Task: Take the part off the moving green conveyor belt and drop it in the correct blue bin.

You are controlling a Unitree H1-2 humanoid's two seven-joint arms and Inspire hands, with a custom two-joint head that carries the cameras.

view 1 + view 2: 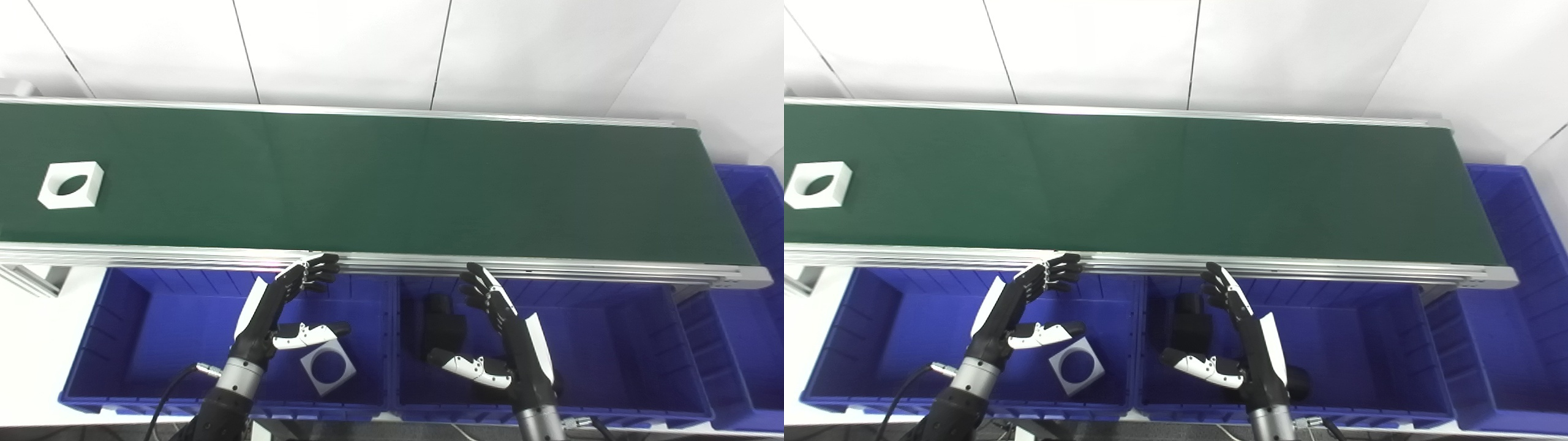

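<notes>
A white square part with a round hole (pixel 71 184) lies on the green conveyor belt (pixel 392 184) at its far left. It also shows in the right eye view (pixel 817 184). My left hand (pixel 288 306) is open and empty above the left blue bin (pixel 122 343), just below the belt's near rail. My right hand (pixel 499 331) is open and empty above the middle blue bin (pixel 612 343). Both hands are far to the right of the part.
The left bin holds a white square part with a hole (pixel 327 367). The middle bin holds black parts (pixel 444 324). A third blue bin (pixel 753 294) stands at the belt's right end. An aluminium rail (pixel 429 264) edges the belt in front.
</notes>
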